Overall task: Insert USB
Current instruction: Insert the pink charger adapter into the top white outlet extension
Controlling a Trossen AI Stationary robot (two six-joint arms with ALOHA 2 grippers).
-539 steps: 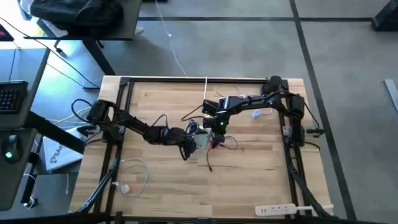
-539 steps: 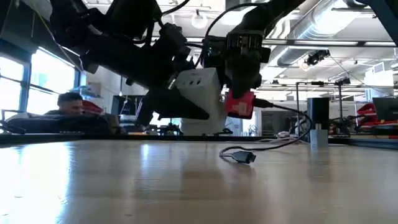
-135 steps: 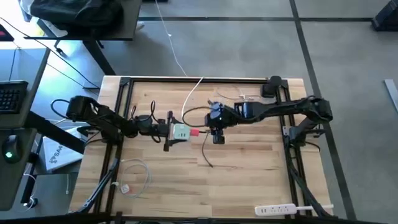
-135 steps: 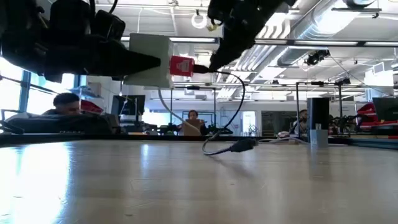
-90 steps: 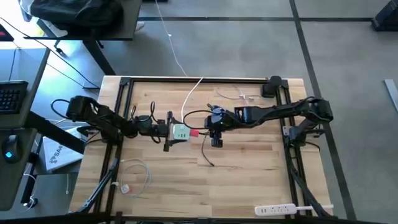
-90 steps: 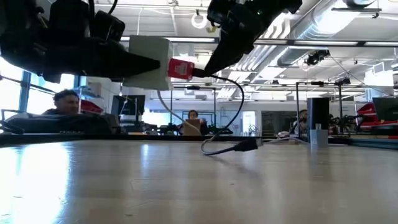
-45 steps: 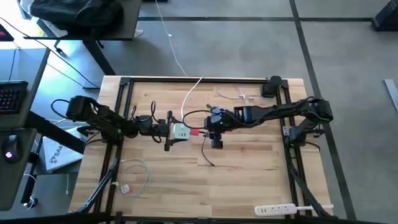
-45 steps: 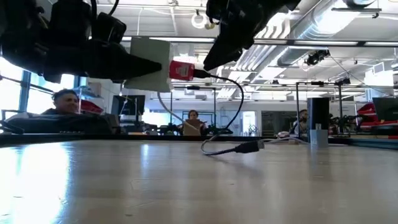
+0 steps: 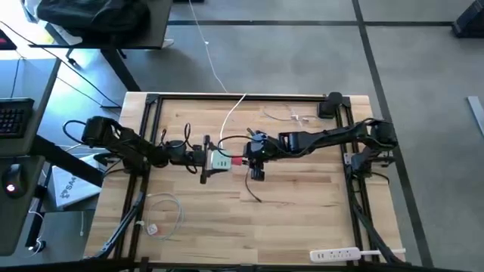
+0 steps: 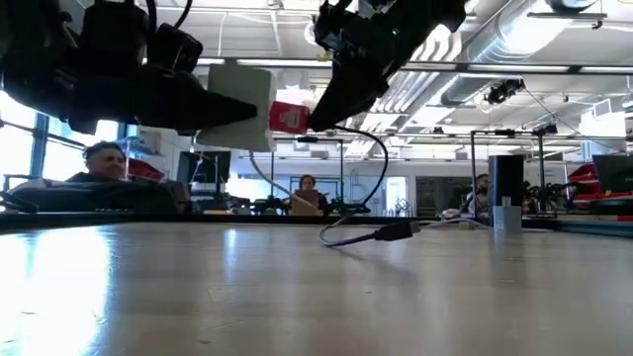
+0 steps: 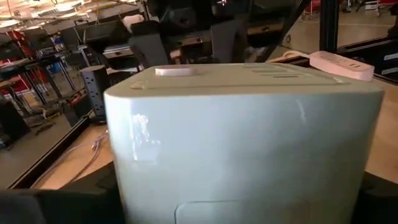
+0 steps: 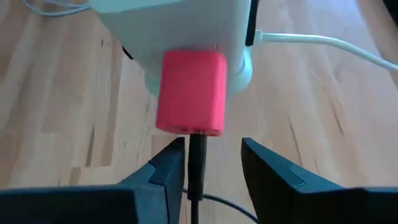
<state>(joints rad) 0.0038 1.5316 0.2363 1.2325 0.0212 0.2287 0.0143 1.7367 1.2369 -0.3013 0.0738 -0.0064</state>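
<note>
My left gripper is shut on a white charger cube held above the table's middle. The USB, a small red plug, sits against the cube's right-facing face. Its thin black cable runs back between the open fingers of my right gripper, which stands just right of the plug. The cable's other end lies on the table. A white cable leaves the cube toward the far edge. My left gripper pinches the cube between its two fingers on two opposite sides, coming level from the table's left. The cube is lifted clear of the table and level. My right gripper: the black cable runs along one finger; whether it touches, I cannot tell.
A white power strip lies at the near right edge and a coiled white cable at the near left. Small loose parts lie near the far edge. People sit in the room behind the table.
My right gripper has moved a little toward the table's left, closing up behind the red plug. The cube and my left gripper have kept still.
</note>
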